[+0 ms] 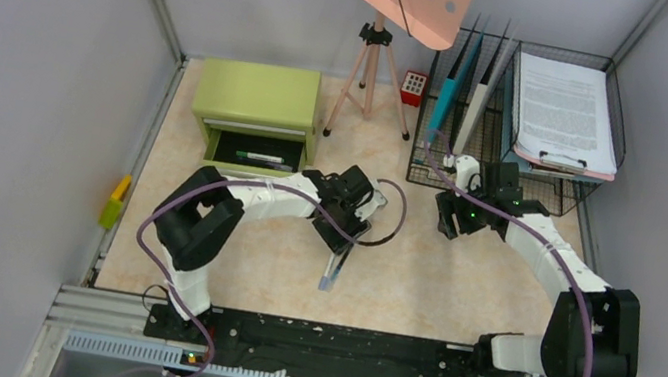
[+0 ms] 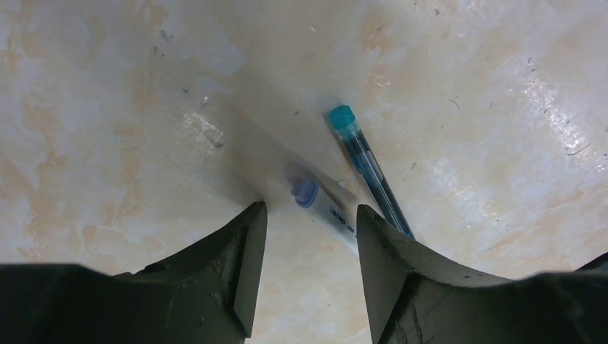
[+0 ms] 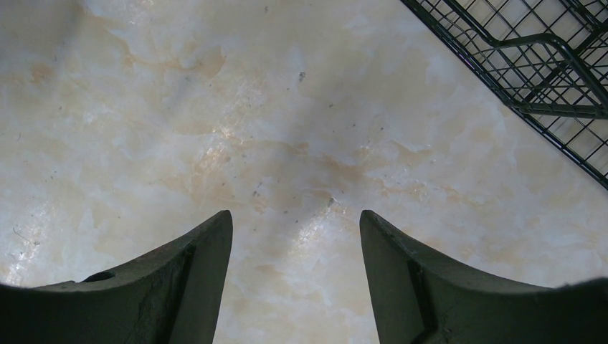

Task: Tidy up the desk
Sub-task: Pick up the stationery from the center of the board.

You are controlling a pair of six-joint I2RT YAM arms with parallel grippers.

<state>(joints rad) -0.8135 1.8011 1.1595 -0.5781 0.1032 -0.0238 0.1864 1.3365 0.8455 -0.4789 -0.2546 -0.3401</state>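
Note:
The desk (image 1: pixel 438 276) is a pale beige marbled tabletop. Two pens lie side by side on it by my left gripper (image 1: pixel 348 244): a clear one with a blue-violet cap (image 2: pixel 324 205) and a blue one with a teal cap (image 2: pixel 366 163). In the top view they show as one pale-blue pair (image 1: pixel 334 267). My left gripper (image 2: pixel 310 215) is open just above them, its right finger (image 2: pixel 387 251) over their barrels. My right gripper (image 1: pixel 452 217) is open and empty over bare desk (image 3: pixel 287 143), beside the wire rack.
A green drawer cabinet (image 1: pixel 257 106) stands at the back left, its drawer open with pens inside (image 1: pixel 259 155). A black wire rack (image 1: pixel 513 182) with folders and a paper tray (image 1: pixel 565 109) is at the back right. A tripod (image 1: pixel 371 73), a red calculator (image 1: pixel 414 87) and a yellow-green item (image 1: pixel 115 202) are also there.

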